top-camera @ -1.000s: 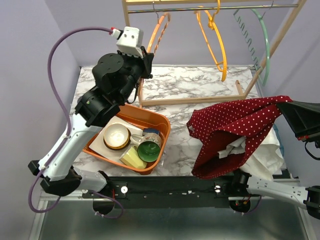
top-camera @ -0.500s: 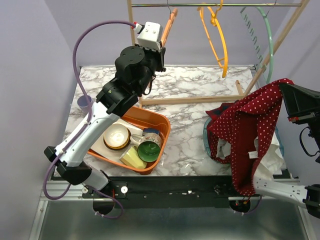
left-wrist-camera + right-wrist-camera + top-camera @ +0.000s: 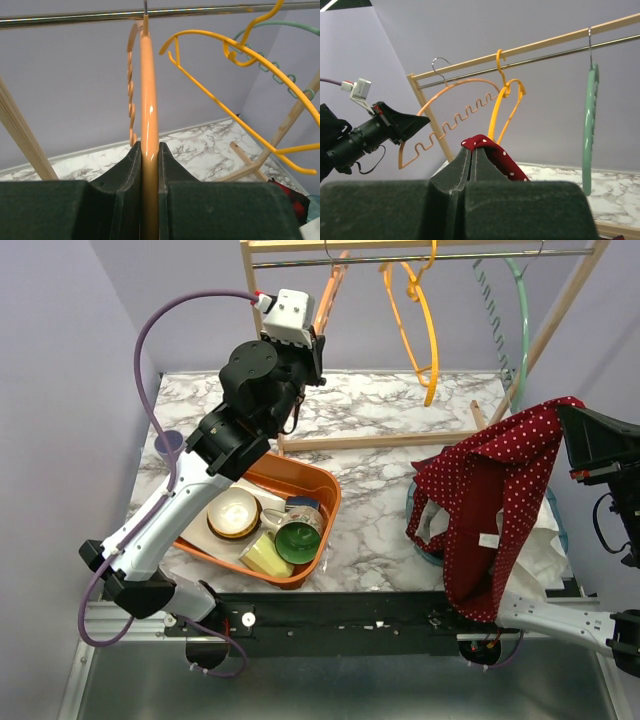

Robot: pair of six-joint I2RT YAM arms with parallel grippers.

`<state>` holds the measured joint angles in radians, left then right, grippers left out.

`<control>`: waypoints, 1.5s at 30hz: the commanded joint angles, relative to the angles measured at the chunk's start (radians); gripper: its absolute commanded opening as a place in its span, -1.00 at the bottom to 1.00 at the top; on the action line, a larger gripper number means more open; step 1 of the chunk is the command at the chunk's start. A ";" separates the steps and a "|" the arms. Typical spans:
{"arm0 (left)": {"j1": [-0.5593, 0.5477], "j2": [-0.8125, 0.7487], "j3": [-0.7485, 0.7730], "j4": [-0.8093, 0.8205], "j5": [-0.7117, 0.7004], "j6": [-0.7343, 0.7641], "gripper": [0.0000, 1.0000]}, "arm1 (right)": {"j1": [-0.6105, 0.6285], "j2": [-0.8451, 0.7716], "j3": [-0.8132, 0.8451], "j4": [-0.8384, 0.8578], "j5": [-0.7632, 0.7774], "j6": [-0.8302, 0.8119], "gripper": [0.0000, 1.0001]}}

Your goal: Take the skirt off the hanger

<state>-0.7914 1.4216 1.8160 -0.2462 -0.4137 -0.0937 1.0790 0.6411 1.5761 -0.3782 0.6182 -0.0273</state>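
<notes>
The red skirt [image 3: 495, 505] with white dots hangs free from my right gripper [image 3: 572, 418] at the right edge of the table, off any hanger. In the right wrist view the jaws [image 3: 471, 156] are shut on a fold of the skirt [image 3: 492, 155]. My left gripper [image 3: 318, 335] is raised at the rack and shut on the orange hanger [image 3: 330, 290], which hangs from the metal rail. In the left wrist view the orange hanger [image 3: 148, 125] runs straight up between my fingers [image 3: 149, 165] to the rail.
A wooden rack [image 3: 545, 335] with a metal rail stands at the back, carrying a yellow hanger [image 3: 420, 325] and a green hanger [image 3: 525, 315]. An orange tray [image 3: 310, 480] with a bowl, a green cup and other items sits left of centre. White cloth [image 3: 535, 550] lies under the skirt.
The right gripper has moved the hanging skirt a little sideways. The left arm stayed at the rail with the orange hanger and shifted slightly right.
</notes>
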 commanded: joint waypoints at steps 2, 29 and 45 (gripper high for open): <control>0.003 0.022 0.075 0.056 -0.033 0.021 -1.00 | 0.002 -0.006 -0.005 0.088 0.090 -0.068 -0.99; 0.011 0.005 -0.032 -0.005 0.036 -0.052 0.61 | 0.002 0.057 0.012 0.636 0.275 -0.851 -0.99; 0.011 -0.228 -0.193 -0.085 0.102 -0.118 0.98 | 0.004 -0.058 -0.312 0.491 0.511 -0.699 -0.99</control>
<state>-0.7849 1.2514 1.6291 -0.2672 -0.3569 -0.1696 1.0790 0.6731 1.3682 0.1844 0.9791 -0.8455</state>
